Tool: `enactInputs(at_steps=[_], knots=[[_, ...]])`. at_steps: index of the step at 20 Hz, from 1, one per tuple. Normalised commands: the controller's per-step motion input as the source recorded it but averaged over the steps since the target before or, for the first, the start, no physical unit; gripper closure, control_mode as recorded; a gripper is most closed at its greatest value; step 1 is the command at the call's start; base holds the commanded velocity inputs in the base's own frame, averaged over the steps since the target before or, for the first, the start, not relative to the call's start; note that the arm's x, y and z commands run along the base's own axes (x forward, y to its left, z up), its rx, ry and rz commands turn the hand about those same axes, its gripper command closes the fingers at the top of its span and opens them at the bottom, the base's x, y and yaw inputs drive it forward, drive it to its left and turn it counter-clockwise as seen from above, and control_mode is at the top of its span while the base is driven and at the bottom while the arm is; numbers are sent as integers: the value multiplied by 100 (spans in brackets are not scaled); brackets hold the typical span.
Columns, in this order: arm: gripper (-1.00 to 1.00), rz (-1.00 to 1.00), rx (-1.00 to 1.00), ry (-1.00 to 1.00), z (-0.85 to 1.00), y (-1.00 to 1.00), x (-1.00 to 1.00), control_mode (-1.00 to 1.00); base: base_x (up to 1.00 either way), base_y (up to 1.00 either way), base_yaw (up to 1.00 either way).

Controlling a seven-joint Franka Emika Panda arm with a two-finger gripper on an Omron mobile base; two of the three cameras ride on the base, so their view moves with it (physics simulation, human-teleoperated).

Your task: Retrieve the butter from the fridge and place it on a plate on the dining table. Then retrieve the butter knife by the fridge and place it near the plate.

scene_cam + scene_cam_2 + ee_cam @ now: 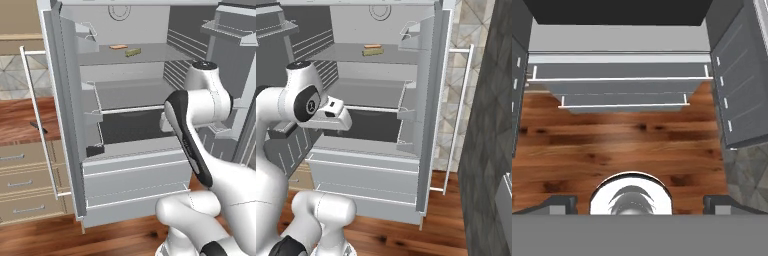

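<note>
Grey and open-doored, the fridge (135, 100) stands with both upper doors swung wide, its two lower drawers with white bars shut below. On its upper shelf lies the butter (132, 52), a small olive-yellow stick, just beside a flatter orange-tan item (118, 47) to its left as the left base view shows them; from the right base view the two overlap and are hard to separate. Left of the fridge, on the reddish wood bench (20, 120) above beige drawers, a slim dark thing that seems to be the butter knife (38, 128) lies partly behind the door's long white handle (35, 120).

White arm links fold in front of the fridge, their top at about the height of the butter's shelf. From the hand view, the hand (639, 202) points down at the wooden floor (612, 145) before the fridge drawers, its two dark fingertips (559, 202) spread wide at the frame's two sides with nothing between them.
</note>
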Motion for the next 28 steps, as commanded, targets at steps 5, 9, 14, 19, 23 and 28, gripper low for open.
enactInputs(at_steps=[5, 9, 14, 19, 23, 28], knots=[[-100, 0, -5, 1, -40, -1, 0, -100, 0, 0, 0], [-100, 0, 0, 1, -19, 0, 0, -100, 0, 0, 0], [-100, 0, 0, 1, -2, 0, 0, -100, 0, 0, 0], [-100, 0, 0, 0, 0, 0, 0, 100, 3, 0, 1], [-100, 0, 0, 0, 0, 0, 0, 100, 35, -1, 3], [-100, 0, 0, 0, 0, 0, 0, 100, 59, 0, 0]])
